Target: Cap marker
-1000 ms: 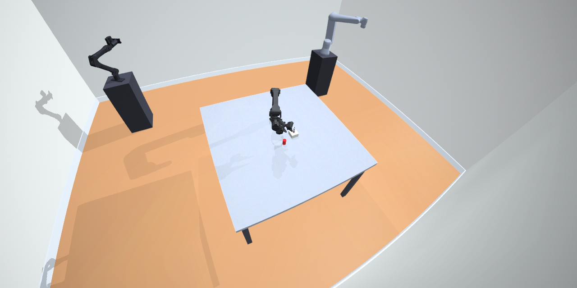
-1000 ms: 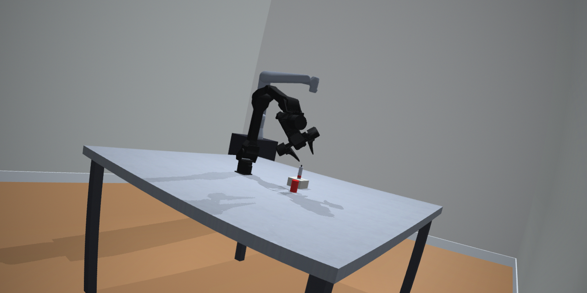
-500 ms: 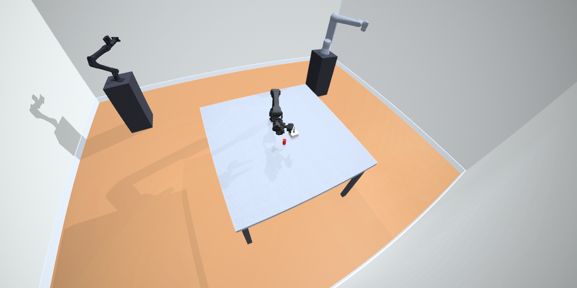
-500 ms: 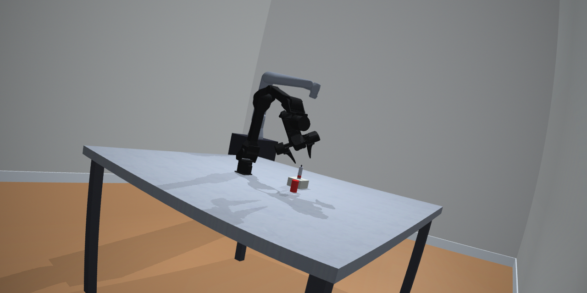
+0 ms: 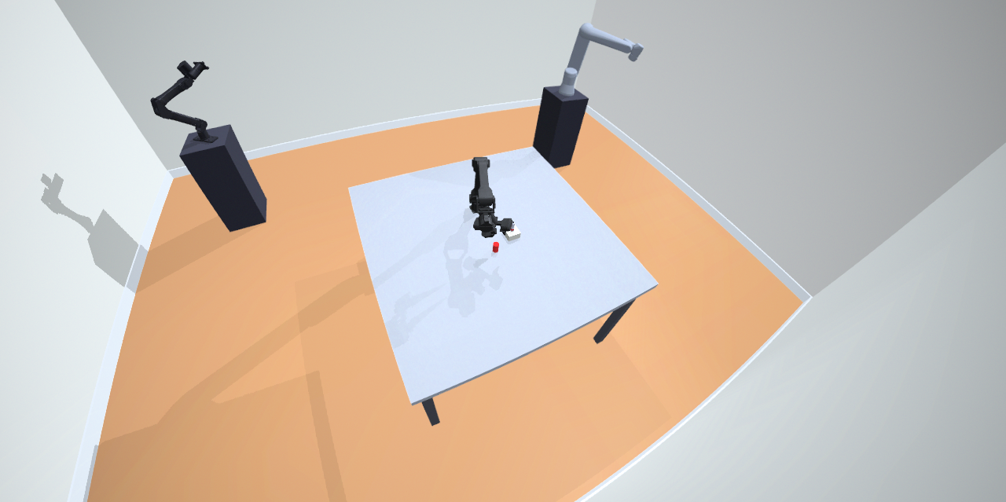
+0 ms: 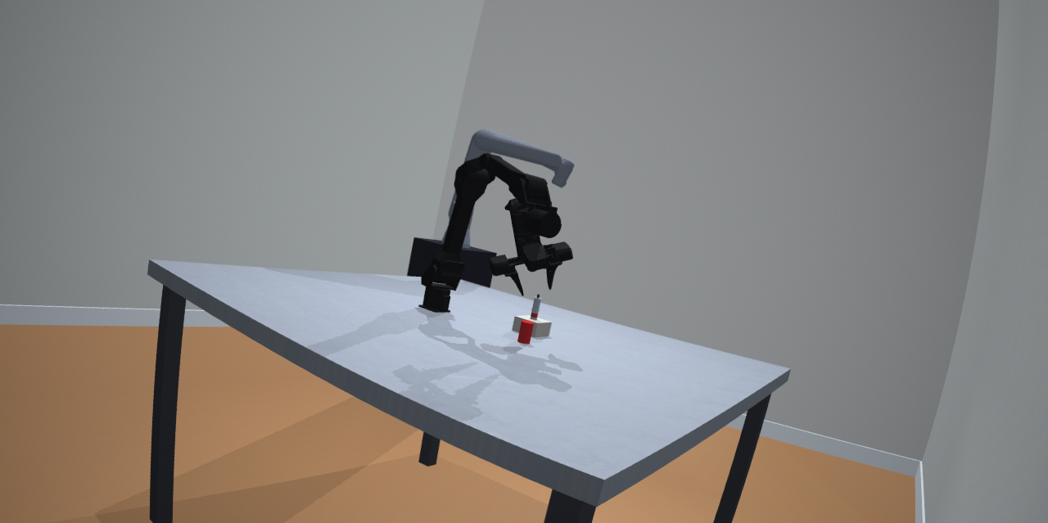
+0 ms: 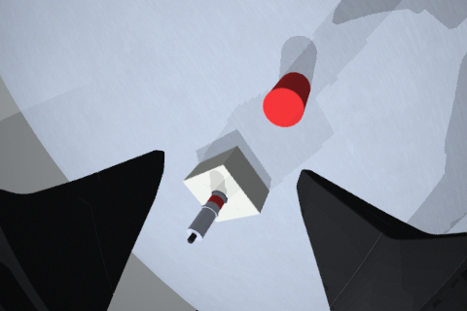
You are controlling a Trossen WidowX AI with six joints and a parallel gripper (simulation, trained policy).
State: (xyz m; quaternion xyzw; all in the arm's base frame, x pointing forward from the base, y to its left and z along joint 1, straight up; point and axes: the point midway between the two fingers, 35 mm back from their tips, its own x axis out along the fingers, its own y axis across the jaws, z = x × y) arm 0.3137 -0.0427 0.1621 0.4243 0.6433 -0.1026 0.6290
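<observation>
The red cap (image 5: 496,247) (image 6: 525,332) (image 7: 284,107) stands upright and loose on the table (image 5: 449,351) (image 6: 622,403) (image 7: 97,44), beside the holder block. The white holder block (image 5: 513,236) (image 6: 542,328) (image 7: 245,208) holds the grey marker (image 6: 535,306) (image 7: 203,221) upright, its dark tip bare. My gripper (image 6: 536,291) (image 7: 233,170) is open with nothing between its fingers. It hangs above the marker and block, tilted downward. In the wrist view the block and marker show between the fingers and the cap lies beyond the fingertips. In the top view the arm hides the fingertips and part of the marker.
A black arm (image 5: 168,104) on a dark pedestal (image 5: 228,182) stands off the table at the left. A grey arm (image 5: 604,37) (image 6: 520,147) on another pedestal (image 5: 559,126) (image 6: 421,258) stands behind the table. Shadows of my arm fall across the table top.
</observation>
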